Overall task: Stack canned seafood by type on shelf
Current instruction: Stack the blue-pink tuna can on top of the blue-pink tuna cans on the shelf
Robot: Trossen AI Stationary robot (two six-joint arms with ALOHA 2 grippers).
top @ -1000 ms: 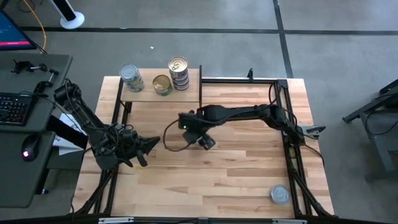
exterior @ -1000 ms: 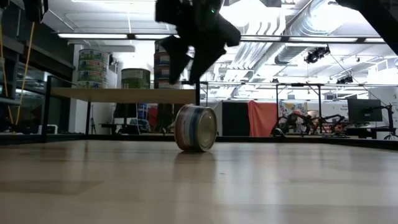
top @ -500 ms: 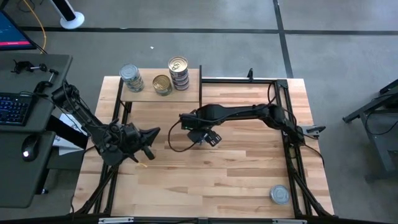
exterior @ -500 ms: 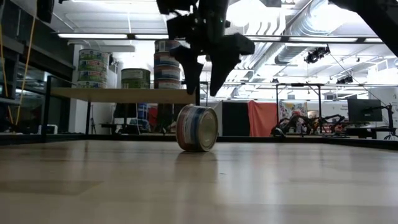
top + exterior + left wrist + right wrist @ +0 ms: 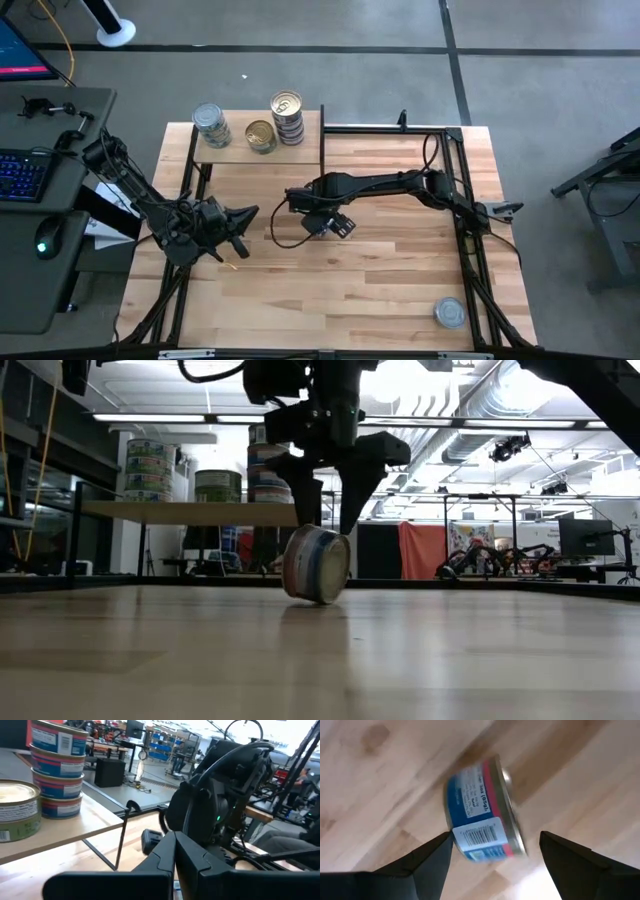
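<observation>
step: your right gripper (image 5: 328, 510) hangs spread over the tipped tin (image 5: 317, 564), mid-table, at five o'clock from the shelf (image 5: 262, 152).
next: you'll want to drop and straddle its rim.
left gripper (image 5: 243, 223): clenched, empty.

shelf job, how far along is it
Done: the shelf holds a blue-label stack, a green-label stack and a single gold-topped tin. In hand: the open right gripper hangs over a tin on its edge, not gripping it. Left: that tin and another at the table's near right corner. The left gripper waits shut.
</observation>
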